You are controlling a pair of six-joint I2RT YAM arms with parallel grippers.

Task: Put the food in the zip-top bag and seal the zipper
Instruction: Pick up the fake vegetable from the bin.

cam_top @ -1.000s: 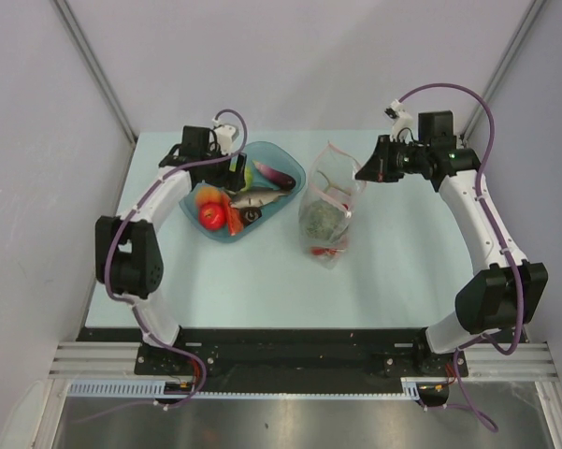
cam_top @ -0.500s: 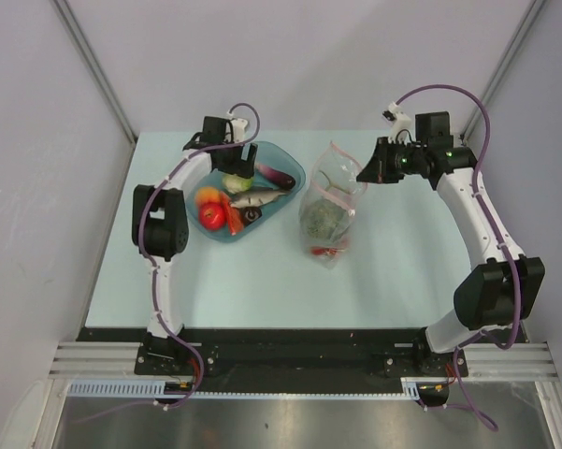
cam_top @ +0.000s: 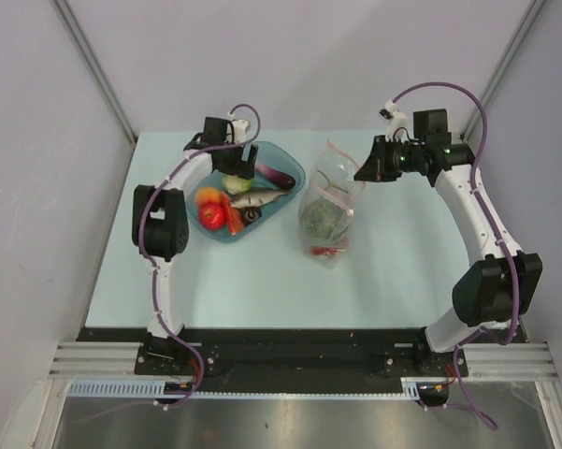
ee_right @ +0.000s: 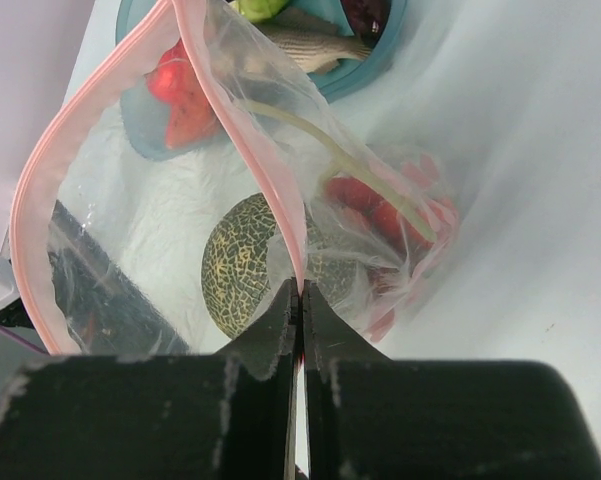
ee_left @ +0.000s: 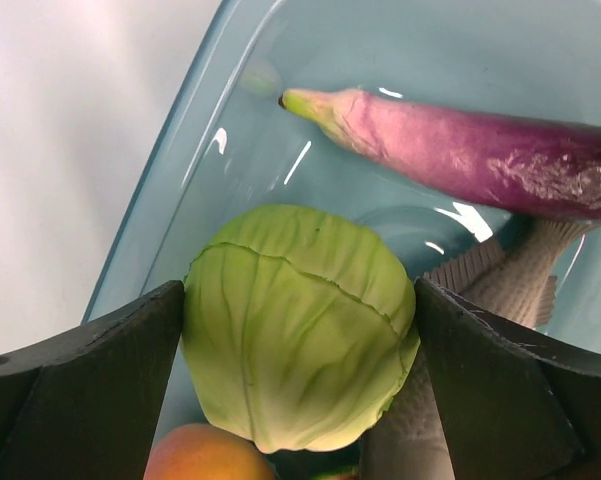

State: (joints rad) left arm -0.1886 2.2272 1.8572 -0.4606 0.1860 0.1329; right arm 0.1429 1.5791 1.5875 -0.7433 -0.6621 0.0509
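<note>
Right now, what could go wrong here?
The left pincer stands open around the round green cabbage; closing, it may squirt the cabbage out or jostle the fish beside it. The right pincer pinches only the thin rim of the bag; a slip could let the mouth sag shut.

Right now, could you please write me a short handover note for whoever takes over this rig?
Left gripper: open, jaws either side of the light green cabbage in the blue tray, not closed on it.
Right gripper: shut on the mouth edge of the zip-top bag, which gapes open.
In the bag: dark green melon, small red pieces.
In the tray: cabbage, eggplant, fish, tomato, orange, long red piece, dark round piece.
Done: melon and red pieces bagged.
Left: bag the tray items, then seal the zipper.
</note>
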